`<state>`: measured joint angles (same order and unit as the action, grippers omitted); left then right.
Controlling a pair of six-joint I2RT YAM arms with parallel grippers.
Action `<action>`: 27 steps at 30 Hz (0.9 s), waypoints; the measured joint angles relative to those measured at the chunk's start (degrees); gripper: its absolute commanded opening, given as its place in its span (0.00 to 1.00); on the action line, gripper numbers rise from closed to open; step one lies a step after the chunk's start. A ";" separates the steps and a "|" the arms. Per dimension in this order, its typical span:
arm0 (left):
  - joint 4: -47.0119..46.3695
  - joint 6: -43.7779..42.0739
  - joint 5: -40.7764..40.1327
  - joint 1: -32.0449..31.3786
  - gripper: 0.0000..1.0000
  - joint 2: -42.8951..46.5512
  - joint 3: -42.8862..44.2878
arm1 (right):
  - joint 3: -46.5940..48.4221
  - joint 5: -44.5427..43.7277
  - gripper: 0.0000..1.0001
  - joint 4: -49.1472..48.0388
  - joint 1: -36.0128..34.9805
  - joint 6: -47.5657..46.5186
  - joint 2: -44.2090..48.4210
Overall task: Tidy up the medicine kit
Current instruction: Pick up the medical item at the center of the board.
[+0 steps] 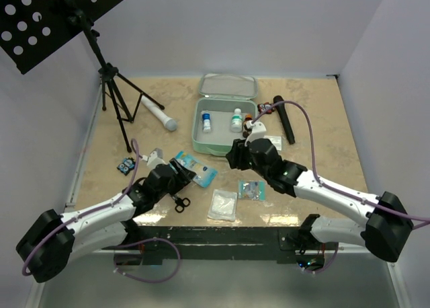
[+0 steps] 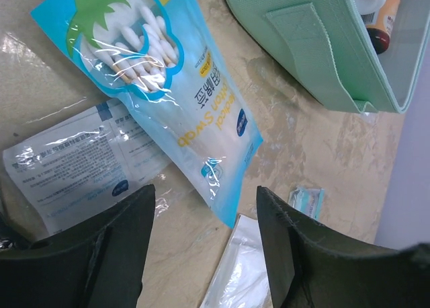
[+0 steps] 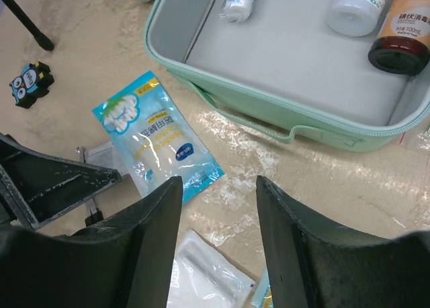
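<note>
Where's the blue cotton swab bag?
In the top view the cotton swab bag lies left of centre, in front of the medicine kit, beside the left gripper.

Camera layout: one high overview, two close wrist views.

The top camera looks down from above and behind the arm bases, taking in the whole table (image 1: 316, 113) to its far edge. Each wrist camera looks steeply down, close to the tabletop, past the left gripper (image 2: 205, 254) or right gripper (image 3: 218, 244). All three views share the cotton swab packet (image 1: 198, 168) (image 2: 161, 86) (image 3: 154, 136) and the near wall of the medicine kit (image 1: 222, 150) (image 2: 316, 46) (image 3: 269, 109).
</note>
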<state>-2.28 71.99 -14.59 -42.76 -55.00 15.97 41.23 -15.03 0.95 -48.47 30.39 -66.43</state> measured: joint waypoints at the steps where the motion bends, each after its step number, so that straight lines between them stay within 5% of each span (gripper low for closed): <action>1: -0.76 0.68 -0.02 0.00 0.65 -0.39 -0.24 | -0.33 -0.02 0.52 -0.04 0.00 0.02 0.50; 27: -15.02 4.04 0.74 0.00 0.42 -13.33 -0.35 | -1.84 -0.48 0.50 1.27 0.00 0.04 6.08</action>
<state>-17.30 76.03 -13.85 -42.76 -68.34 15.62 39.40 -15.51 2.22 -48.47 30.44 -60.36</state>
